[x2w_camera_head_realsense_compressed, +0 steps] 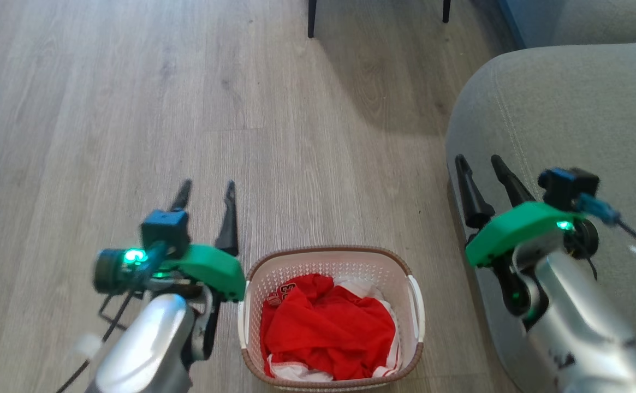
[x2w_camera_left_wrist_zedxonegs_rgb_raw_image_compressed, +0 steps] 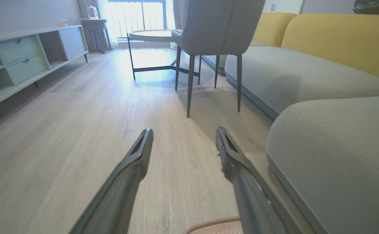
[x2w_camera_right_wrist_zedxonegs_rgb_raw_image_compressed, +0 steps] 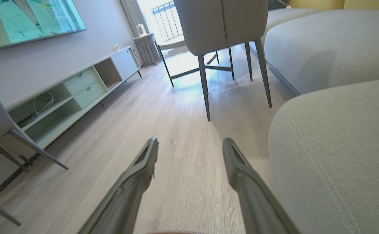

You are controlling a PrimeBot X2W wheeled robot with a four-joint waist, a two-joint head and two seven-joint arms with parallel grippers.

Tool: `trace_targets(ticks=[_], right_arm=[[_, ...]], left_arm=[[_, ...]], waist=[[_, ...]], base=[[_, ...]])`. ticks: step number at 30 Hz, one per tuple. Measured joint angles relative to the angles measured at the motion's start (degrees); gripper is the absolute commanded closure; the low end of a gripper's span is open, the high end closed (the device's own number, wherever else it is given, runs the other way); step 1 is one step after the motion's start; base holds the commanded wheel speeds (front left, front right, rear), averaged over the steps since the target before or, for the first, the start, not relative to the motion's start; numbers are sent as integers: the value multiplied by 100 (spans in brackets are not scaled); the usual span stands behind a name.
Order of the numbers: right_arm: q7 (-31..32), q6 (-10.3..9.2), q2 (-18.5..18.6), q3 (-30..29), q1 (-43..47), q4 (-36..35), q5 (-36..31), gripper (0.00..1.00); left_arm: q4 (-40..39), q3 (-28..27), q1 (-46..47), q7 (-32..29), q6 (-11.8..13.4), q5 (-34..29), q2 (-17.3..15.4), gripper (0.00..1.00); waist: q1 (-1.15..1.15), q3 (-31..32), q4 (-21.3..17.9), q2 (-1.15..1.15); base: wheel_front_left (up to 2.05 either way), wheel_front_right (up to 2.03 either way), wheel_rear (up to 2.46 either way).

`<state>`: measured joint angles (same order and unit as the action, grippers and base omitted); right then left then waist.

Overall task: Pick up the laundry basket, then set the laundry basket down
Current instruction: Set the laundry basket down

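Writing: white marks on a patch of the red shirt (x2w_camera_head_realsense_compressed: 328,327), too small to read.
Count: one laundry basket (x2w_camera_head_realsense_compressed: 326,268); two white side handles (x2w_camera_head_realsense_compressed: 416,305); two hands.
Basket position: upright on the wood floor (x2w_camera_head_realsense_compressed: 132,109), just left of the grey sofa (x2w_camera_head_realsense_compressed: 569,120), between the two arms; red and white clothes inside.
Left hand (x2w_camera_head_realsense_compressed: 208,188): fingers spread wide, holding nothing, over the floor beside the basket's left side.
Right hand (x2w_camera_head_realsense_compressed: 479,161): fingers spread wide, holding nothing, at the sofa's edge.
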<state>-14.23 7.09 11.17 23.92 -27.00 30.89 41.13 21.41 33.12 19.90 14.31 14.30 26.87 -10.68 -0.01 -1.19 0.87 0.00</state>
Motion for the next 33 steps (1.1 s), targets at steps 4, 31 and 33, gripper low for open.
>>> trace_targets(ticks=[4, 31, 33], right_arm=[[-1, 0, -312, -632, 633, -999, -723, 0], [-8, 0, -790, -1701, 2412, -2354, -2261, 0], [-8, 0, -791, -1699, 2412, -2332, -2301, 0]], left_arm=[[-859, -797, -472, 16, -90, -668, 170, 0], [-1486, -1958, -1891, 40, -831, -1405, 759, 0], [-1482, -1981, -1891, 40, -881, -1374, 759, 0]], waist=[[0, 11, 23, 0], [0, 24, -16, 0], [0, 32, -22, 0]], base=[[0, 0, 0], [0, 0, 0], [0, 0, 0]])
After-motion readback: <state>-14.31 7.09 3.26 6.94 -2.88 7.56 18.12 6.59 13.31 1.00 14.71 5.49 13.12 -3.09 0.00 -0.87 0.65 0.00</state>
